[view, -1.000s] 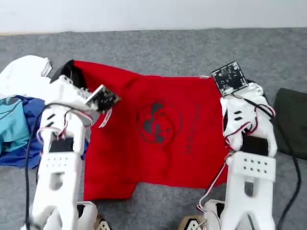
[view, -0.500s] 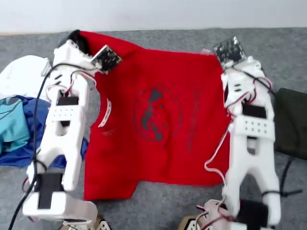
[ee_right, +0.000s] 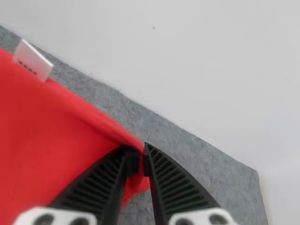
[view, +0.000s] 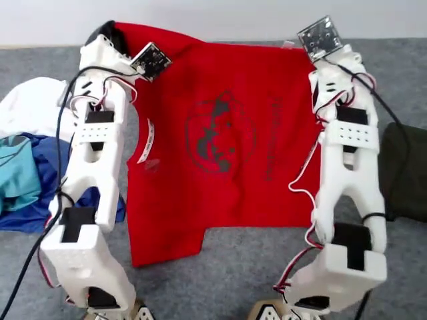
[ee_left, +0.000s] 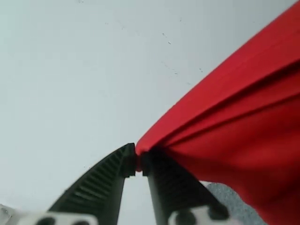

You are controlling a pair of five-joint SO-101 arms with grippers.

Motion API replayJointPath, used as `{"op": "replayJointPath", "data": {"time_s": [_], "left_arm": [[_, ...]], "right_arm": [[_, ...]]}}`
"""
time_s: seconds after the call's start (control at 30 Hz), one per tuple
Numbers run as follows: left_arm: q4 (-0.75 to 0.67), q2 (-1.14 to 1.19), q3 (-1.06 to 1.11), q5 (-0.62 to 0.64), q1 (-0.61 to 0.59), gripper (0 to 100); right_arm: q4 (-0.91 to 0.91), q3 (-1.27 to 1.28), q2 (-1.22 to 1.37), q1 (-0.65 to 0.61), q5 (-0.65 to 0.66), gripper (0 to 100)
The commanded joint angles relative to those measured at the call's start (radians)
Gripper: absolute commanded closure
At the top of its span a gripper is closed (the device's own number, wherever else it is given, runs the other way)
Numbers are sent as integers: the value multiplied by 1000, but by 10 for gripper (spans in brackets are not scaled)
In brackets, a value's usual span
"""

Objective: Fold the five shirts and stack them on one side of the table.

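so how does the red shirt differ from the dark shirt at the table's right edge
The red shirt is spread across the middle; the dark shirt is a compact patch at the edge. The red shirt is pinched at its far corners by the left end effector and right end effector; nothing grips the dark shirt. Only the dark shirt rests fully on the grey table.

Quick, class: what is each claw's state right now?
Left claw: closed, holding a corner of the red fabric shirt with a dark printed graphic.
Right claw: closed, holding another corner of it.
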Motion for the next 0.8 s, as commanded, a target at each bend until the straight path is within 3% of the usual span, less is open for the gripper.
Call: {"op": "replayJointPath", "data": {"time_s": [0.0, 0.13, 0.4, 0.57, 0.77], "left_arm": [[-23, -11, -68, -11, -26, 998], [149, -44, -70, -110, -28, 998], [795, -267, -71, -149, -23, 998], [1112, -361, -71, -155, -23, 998], [1478, -454, -71, -324, -28, 998]], "right_arm": [[28, -71, -1, -8, 41, 987], [124, -71, 1, -16, 52, 987], [352, -71, -36, -12, 52, 987], [545, -71, -119, -12, 52, 987], [766, -71, -237, -12, 54, 987]]}}
